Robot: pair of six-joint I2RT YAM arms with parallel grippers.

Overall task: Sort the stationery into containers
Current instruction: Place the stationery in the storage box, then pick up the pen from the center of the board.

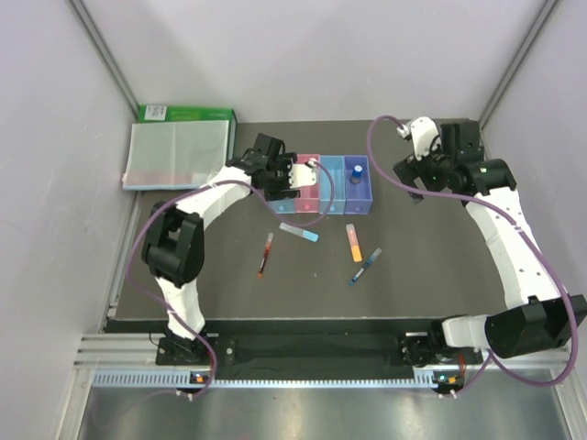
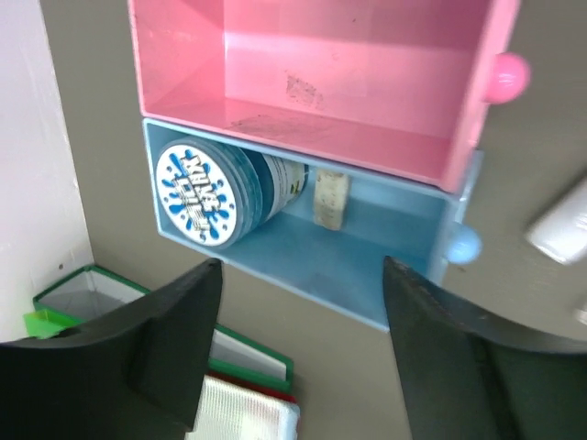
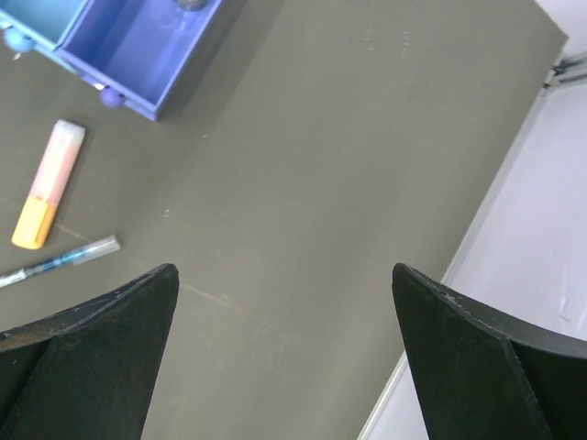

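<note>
Since lidded jar (image 2: 206,194) and eraser (image 2: 331,198) lie sorted in the blue bin (image 2: 367,293), your left tool (image 2: 303,275) hovers spread, empty.

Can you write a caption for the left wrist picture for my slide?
Open left gripper hovers over a light-blue plastic bin holding a round lidded jar and beige eraser.

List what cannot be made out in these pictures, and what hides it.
Top external: the left arm covers the end light-blue bin, hiding its lidded jar and eraser.
Right wrist: the top edge cuts off the bottle in the purple-blue bin.
Left wrist: a white thing at the right edge is blurred and cut off.
</note>
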